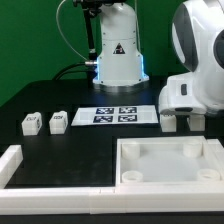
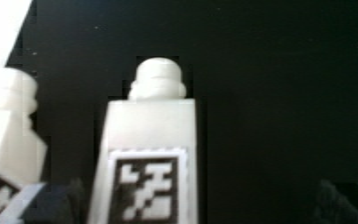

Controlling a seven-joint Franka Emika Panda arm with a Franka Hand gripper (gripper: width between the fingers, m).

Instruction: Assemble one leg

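In the wrist view a white leg (image 2: 153,140) lies on the black table between my fingers, its round peg pointing away and its black-and-white tag facing up. It is nearer one finger (image 2: 43,205) than the other. A second leg (image 2: 16,125) lies beside it, outside the fingers. My gripper (image 2: 197,208) is open and low around the first leg, not pressing it. In the exterior view the gripper (image 1: 182,121) hangs just behind the tray-like piece, where these legs are hard to tell from the fingers. Two more legs (image 1: 31,122) (image 1: 58,121) stand at the exterior view's left.
The large white tray-like piece (image 1: 135,150) with raised rims lies at the front right. The marker board (image 1: 118,114) lies mid-table. A white L-shaped rail (image 1: 12,160) borders the front left. The robot base (image 1: 118,50) stands at the back.
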